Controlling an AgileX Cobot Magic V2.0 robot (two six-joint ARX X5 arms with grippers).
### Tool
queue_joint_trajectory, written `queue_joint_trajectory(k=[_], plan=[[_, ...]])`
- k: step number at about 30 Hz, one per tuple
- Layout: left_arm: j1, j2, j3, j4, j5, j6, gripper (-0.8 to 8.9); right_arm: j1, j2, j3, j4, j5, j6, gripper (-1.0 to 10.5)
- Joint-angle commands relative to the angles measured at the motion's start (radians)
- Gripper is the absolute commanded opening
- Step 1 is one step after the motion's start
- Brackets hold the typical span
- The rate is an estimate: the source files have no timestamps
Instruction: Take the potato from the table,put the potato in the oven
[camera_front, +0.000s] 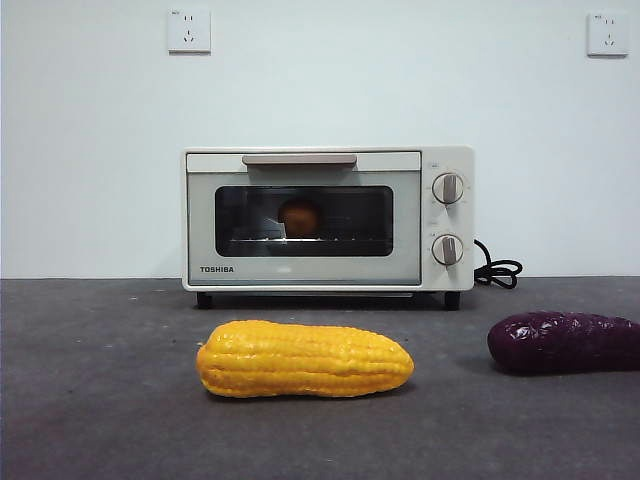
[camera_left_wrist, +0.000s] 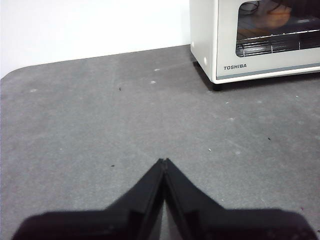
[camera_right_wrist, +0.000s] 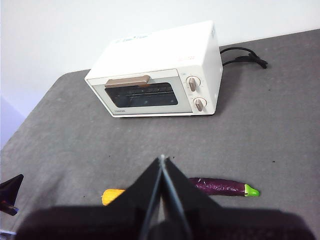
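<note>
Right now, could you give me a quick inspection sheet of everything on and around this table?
Surface: dark grey table, a few pale specks.
Job's things: potato inside the oven, behind its shut glass door.
Clutter: yellow corn cob in front of the oven; purple eggplant beside it.
Grippers: left gripper and right gripper both shut, holding nothing, above the table.
Cables: black cord coiled beside the oven.
Surroundings: white wall, two wall sockets.
</note>
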Motion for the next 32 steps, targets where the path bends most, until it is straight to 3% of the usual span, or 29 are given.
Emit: queue_joint_trajectory(k=[1,3,6,9,11,14,16,19,23,26,28,32], plan=[[-0.002,0.000,-0.010,0.011,0.001,-0.010,-0.04,0.001,-0.002,0.001,-0.022,0.005,-0.003,0.0],[-0.002,0.000,-0.010,0.011,0.001,-0.010,-0.04,0.001,-0.002,0.001,-0.022,0.004,-0.004,0.0],[-0.002,0.000,-0.010,0.011,0.001,-0.010,-0.04,0.001,-0.002,0.001,-0.022,0.043,-0.146,0.0],[-0.002,0.000,-0.010,0.011,0.001,-0.010,-0.04,-0.003,-0.002,-0.014,-0.008,0.119,-0.160,0.0],[-0.002,0.000,-0.010,0.011,0.000,-0.010,-0.04,-0.030,-0.003,-0.050,0.011,0.142,-0.255,0.0],[-0.002,0.000,-0.010,0.011,0.001,-0.010,-0.04,-0.155,-0.022,-0.175,0.086,0.109,-0.419,0.0],[-0.002,0.000,-0.010,0.011,0.001,-0.010,-0.04,-0.271,-0.050,-0.312,0.238,0.059,-0.496,0.0],[-0.002,0.000,-0.010,0.011,0.001,-0.010,-0.04,-0.455,-0.106,-0.579,0.635,-0.087,-0.551,0.0],[-0.002,0.000,-0.010,0.011,0.001,-0.010,-0.04,-0.667,-0.168,-0.936,1.133,-0.372,-0.549,0.0],[-0.002,0.000,-0.010,0.011,0.001,-0.010,-0.04,-0.773,-0.220,-1.123,1.302,-0.556,-0.542,0.0],[-0.002,0.000,-0.010,0.011,0.001,-0.010,-0.04,-0.819,-0.267,-1.204,1.324,-0.579,-0.543,0.0],[-0.002,0.000,-0.010,0.011,0.001,-0.010,-0.04,-0.880,-0.361,-1.323,1.327,-0.524,-0.545,0.0]])
